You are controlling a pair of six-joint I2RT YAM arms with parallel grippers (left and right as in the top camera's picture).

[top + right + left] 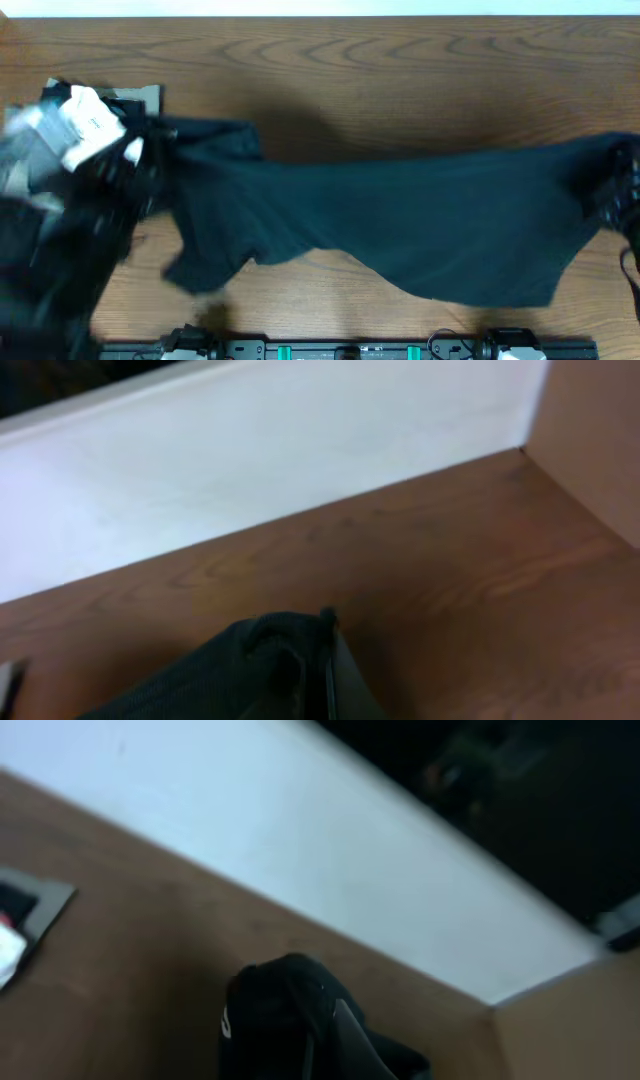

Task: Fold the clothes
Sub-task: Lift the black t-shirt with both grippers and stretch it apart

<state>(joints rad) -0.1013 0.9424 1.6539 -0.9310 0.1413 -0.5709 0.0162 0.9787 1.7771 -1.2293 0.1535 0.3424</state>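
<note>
At the table's [400, 70] left edge our left gripper [140, 148] pinches the black T-shirt [400, 220], which spans to the right edge, where our right gripper [622, 185] pinches it too. We judge we are spreading it; next, lay it flat evenly.

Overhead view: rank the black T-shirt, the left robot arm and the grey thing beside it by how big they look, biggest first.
1. black T-shirt, stretched across most of the table.
2. left arm, blurred and nearer the camera, so its size is unsure.
3. grey thing, only a corner shows past the arm.
</note>
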